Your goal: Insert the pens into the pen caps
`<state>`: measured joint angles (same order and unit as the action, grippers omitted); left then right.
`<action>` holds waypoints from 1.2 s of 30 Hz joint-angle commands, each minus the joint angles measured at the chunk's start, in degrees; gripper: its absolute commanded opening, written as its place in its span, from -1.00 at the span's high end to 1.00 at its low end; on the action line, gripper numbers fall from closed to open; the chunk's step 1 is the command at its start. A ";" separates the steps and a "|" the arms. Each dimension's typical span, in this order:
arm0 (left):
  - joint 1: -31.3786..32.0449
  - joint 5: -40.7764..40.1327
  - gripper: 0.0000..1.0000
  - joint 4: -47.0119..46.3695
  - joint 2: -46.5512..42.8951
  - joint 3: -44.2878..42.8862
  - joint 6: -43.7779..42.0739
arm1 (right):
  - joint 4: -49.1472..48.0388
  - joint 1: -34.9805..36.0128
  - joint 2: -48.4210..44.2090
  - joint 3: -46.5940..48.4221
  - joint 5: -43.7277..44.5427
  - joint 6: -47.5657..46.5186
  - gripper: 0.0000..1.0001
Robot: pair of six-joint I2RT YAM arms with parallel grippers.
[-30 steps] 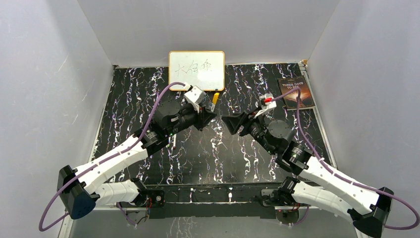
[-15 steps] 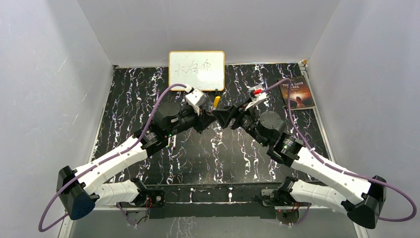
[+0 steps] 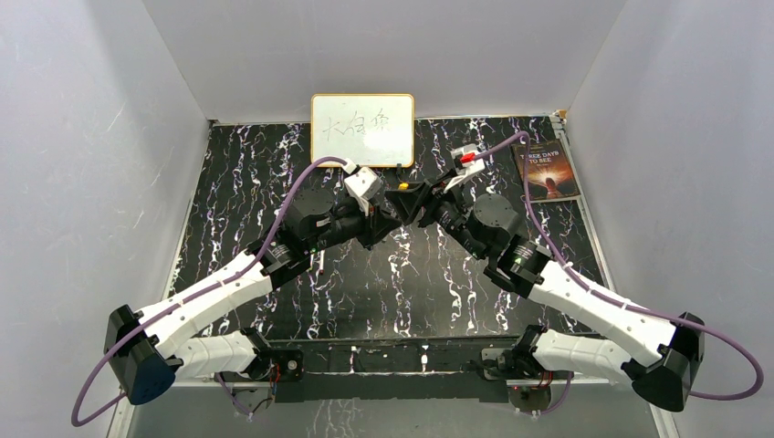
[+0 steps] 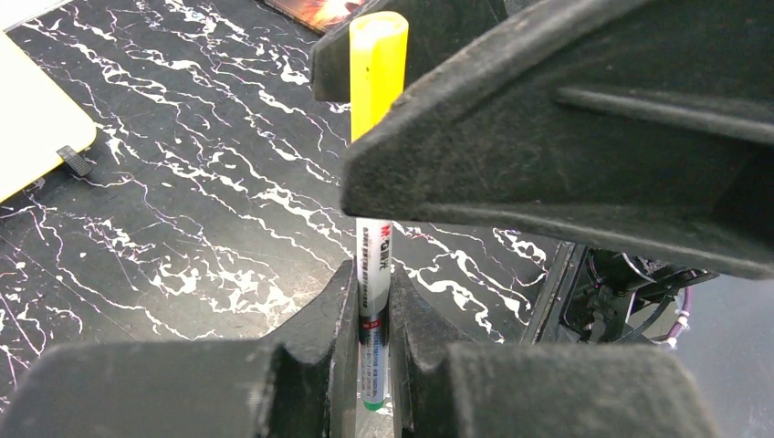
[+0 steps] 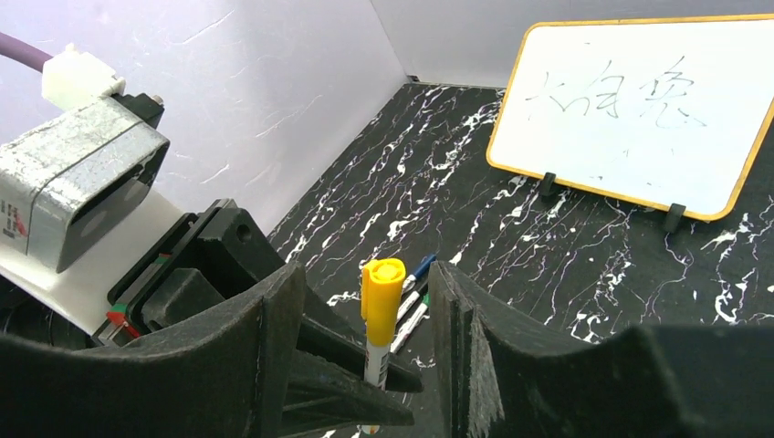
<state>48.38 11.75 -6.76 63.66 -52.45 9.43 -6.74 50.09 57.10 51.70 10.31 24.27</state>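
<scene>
My left gripper (image 4: pixel 372 278) is shut on the whitish barrel of a pen (image 4: pixel 374 246) and holds it upright. A yellow pen cap (image 4: pixel 377 73) sits on the pen's top end. My right gripper (image 5: pixel 370 274) is open, one finger on each side of the yellow cap (image 5: pixel 381 301), with a gap on both sides. In the top view the two grippers meet in front of the whiteboard, left gripper (image 3: pixel 388 212) against right gripper (image 3: pixel 413 201), the yellow cap (image 3: pixel 402 185) between them. Other pens (image 5: pixel 413 306) lie together on the table below, one with a blue cap (image 5: pixel 422 267).
A whiteboard (image 3: pixel 362 128) with writing stands at the back of the black marbled table (image 3: pixel 383 283). A dark book (image 3: pixel 546 170) lies at the back right. Grey walls close in the table on three sides. The loose pens (image 3: pixel 321 260) lie beside the left arm.
My right arm has swung left and forward to the left gripper, and its fingers now straddle the yellow cap. The left gripper has sunk slightly with the pen.
</scene>
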 commanded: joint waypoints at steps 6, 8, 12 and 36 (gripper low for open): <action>-0.04 1.06 1.00 -0.22 -2.13 0.22 -0.29 | -4.15 -0.51 0.56 3.13 -0.51 -1.00 0.22; -0.04 1.08 1.00 -0.09 -2.20 0.09 -0.28 | -4.16 -0.59 0.51 2.88 -0.47 -0.90 0.29; -0.04 1.17 1.00 0.00 -2.38 0.04 -0.24 | -4.24 -0.61 0.45 2.63 -0.49 -0.81 0.67; -0.14 -3.35 1.00 -1.33 1.99 -8.56 -3.49 | 1.27 -0.60 0.65 -8.40 -12.97 3.07 1.00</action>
<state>48.40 10.46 -0.30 65.45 -54.96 7.64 -11.27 47.81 57.52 47.05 5.67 26.02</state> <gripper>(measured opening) 0.093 0.101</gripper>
